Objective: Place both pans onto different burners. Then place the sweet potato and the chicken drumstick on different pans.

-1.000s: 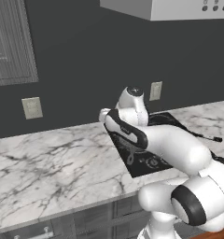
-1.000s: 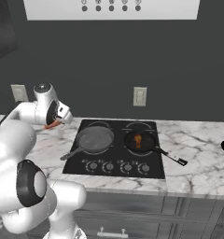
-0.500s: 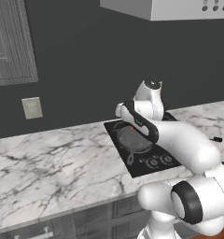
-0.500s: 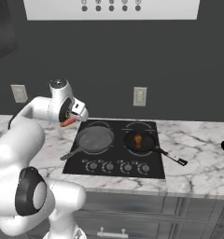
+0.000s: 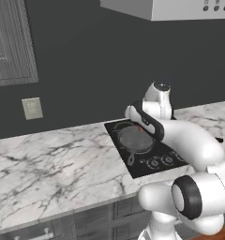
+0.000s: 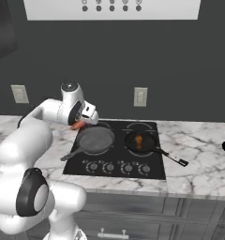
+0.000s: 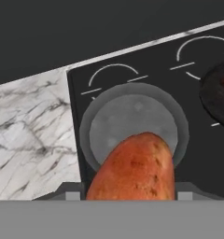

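My gripper [image 6: 81, 123] pinches the sweet potato [image 7: 132, 169] between its jaws. It hangs above the grey pan [image 7: 132, 122], near its rim; the drumstick [image 6: 138, 140] sits in the black pan [image 6: 140, 141].

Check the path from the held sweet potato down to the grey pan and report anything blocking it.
Nothing visible blocks it. The sweet potato sits in the end effector above the near rim of the grey pan, whose inside is bare. The chicken drumstick lies in the black pan beside it.

wall [image 6: 180, 61]: dark grey | counter [image 5: 48, 159]: white marble | outlets [image 6: 140, 96]: beige | hood [image 6: 112, 9]: white
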You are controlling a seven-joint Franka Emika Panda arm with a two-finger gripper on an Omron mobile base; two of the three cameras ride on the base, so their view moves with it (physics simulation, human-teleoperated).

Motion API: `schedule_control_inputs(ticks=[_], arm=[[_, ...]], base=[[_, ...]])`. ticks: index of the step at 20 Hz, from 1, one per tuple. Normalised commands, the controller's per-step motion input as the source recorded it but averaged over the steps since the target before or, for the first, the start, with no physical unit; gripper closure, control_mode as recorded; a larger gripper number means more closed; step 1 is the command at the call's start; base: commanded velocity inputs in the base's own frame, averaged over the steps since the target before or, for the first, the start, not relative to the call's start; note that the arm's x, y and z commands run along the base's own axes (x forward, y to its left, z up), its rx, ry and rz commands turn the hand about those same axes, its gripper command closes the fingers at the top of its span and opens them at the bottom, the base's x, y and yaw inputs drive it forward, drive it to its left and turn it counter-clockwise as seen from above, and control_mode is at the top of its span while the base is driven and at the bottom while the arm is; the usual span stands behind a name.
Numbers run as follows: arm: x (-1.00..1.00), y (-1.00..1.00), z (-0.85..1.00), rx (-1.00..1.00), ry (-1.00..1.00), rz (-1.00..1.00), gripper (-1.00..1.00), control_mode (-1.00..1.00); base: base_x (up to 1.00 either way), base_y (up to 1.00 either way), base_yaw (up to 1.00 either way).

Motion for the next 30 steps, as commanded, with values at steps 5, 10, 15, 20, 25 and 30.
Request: schedule_control_inputs(ticks=[5,10,15,20,25,30], arm=[[0.11,-0.20,-0.39,-0.01,0.00,0.00,1.00,-1.00],[0.02,-0.14,-0.28,0.00,0.00,0.01,1.00,-1.00],[0.00,-0.01,-0.20,0.01,0.00,0.00,1.00,-1.00],[0.00,0.00,-0.20,0.00,0.00,0.00,1.00,-1.00],[0.00,0.00,-0.24,0.00,0.00,0.00,1.00,-1.00],[0.00,0.00,-0.22,0.00,0.00,0.00,1.00,-1.00]], base=[[0.00,0.00,0.00],[0.00,0.00,0.00],[0.00,0.00,0.00],[0.00,0.00,0.00],[0.00,0.00,0.00],[0.00,0.00,0.00]])
